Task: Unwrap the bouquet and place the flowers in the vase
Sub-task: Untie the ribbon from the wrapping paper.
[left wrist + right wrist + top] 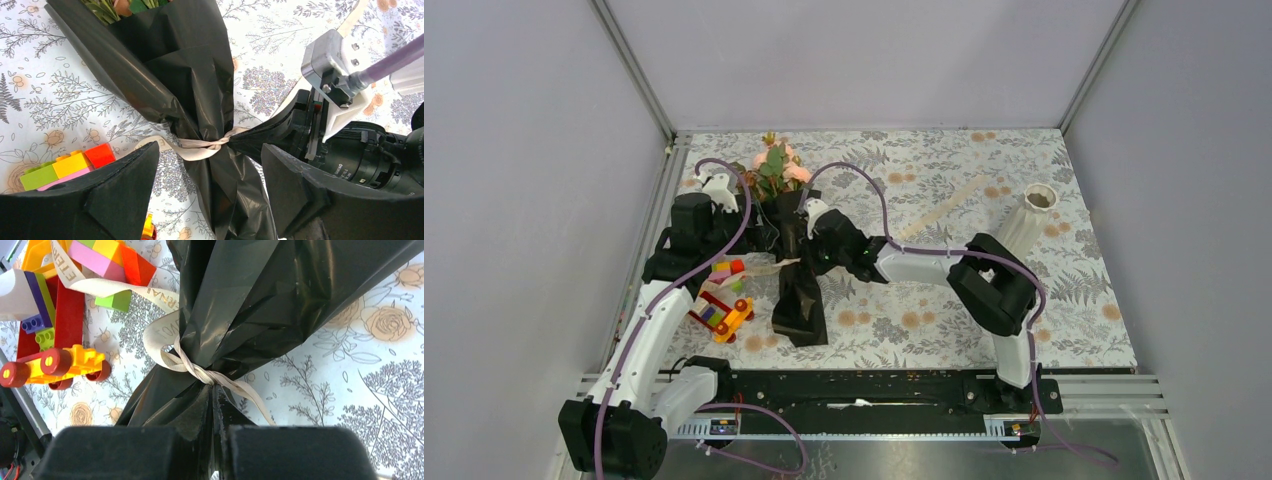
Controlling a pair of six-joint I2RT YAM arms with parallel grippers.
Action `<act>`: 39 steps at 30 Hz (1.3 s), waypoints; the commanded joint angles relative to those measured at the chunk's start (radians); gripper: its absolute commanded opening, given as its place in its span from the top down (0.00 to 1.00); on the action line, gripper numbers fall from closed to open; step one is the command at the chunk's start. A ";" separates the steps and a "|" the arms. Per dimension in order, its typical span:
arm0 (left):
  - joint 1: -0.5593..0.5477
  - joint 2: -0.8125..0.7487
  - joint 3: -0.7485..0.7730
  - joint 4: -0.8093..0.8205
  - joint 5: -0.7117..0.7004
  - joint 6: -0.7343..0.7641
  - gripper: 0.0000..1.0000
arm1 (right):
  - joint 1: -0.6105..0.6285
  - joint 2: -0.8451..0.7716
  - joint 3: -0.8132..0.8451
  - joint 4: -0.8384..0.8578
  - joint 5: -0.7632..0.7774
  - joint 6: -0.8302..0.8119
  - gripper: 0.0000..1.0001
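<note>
Bouquet (pixel 792 270) lying on floral bench (pixel 1074 320), roses (pixel 796 172) toward far edge, right pincer (pixel 214 390) closed on cream ribbon (pixel 200 374) at the knot, left pincer (pixel 210 150) wide open astride the tied neck, holding nothing, vase (pixel 1029 222) well apart at right, toy car (pixel 721 315) just left.

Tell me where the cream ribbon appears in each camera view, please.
Top external: ribbon left of centre, at the waist of the bouquet.
Left wrist: centre, knotted round the black paper.
Right wrist: centre, slightly left.
Shared landmark: toy car beside it.
</note>
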 commanded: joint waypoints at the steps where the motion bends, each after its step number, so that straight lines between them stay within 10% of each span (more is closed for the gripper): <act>1: -0.008 0.004 -0.008 0.039 0.042 -0.014 0.20 | -0.003 -0.104 -0.070 0.067 -0.034 0.018 1.00; 8: -0.079 -0.022 -0.124 0.192 0.096 -0.208 0.20 | -0.003 -0.213 -0.207 0.087 -0.090 0.043 1.00; 13: -0.120 -0.007 -0.252 0.322 0.092 -0.304 0.21 | -0.004 -0.269 -0.231 0.055 -0.074 0.010 0.71; 19: -0.127 -0.003 -0.315 0.374 0.078 -0.349 0.26 | -0.019 -0.288 -0.208 0.034 -0.083 -0.027 0.58; 39: -0.129 0.016 -0.351 0.398 0.077 -0.375 0.45 | -0.029 -0.144 -0.117 0.035 -0.137 -0.084 0.64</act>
